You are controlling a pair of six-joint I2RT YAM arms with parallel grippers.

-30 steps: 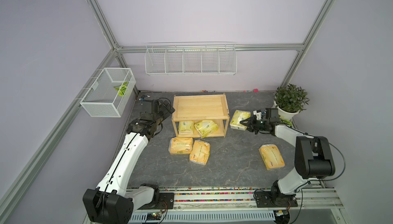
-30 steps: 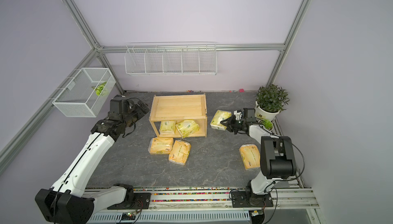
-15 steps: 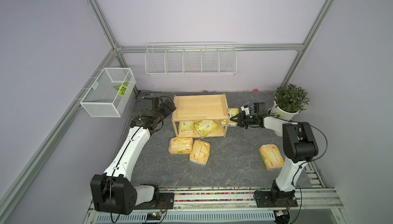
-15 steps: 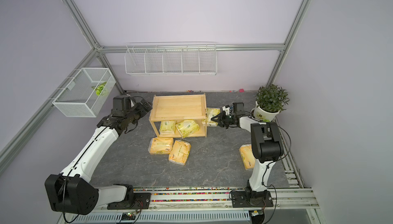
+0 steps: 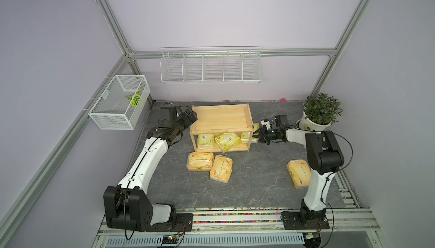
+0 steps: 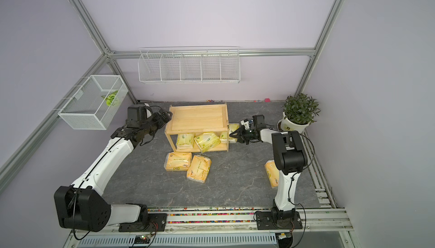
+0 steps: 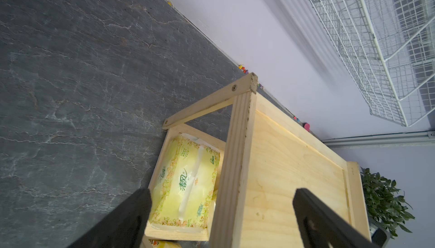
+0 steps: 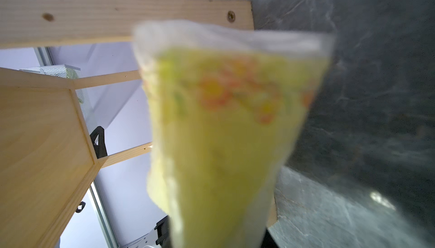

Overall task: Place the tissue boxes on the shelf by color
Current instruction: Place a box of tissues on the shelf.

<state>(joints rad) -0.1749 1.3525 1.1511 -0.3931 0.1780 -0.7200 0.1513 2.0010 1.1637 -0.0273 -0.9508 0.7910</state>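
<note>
Right claw (image 5: pixel 255 138) pinches third yellow-green tissue pack (image 8: pixel 223 129) at shelf's (image 5: pixel 221 132) lower tier, two yellow-green packs (image 5: pixel 205 139) (image 5: pixel 227 141) ahead of it; three orange packs (image 5: pixel 200 161) (image 5: pixel 220 168) (image 5: pixel 299 173) unshelved on table (image 5: pixel 259 183); left claw (image 5: pixel 191 117) spread, empty.

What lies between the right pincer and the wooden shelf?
The pale yellow-green tissue pack gripped by the right pincer reaches into the lower tier of the shelf; both top views show it.

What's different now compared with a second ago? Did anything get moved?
The right gripper, shut on a pale yellow-green pack, carried it across the table to the shelf's right side, where it now pokes into the lower tier. The left gripper, open, reached in to the shelf's top left corner. Unchanged: two yellow-green packs on the lower tier, three orange packs on the table.
</note>
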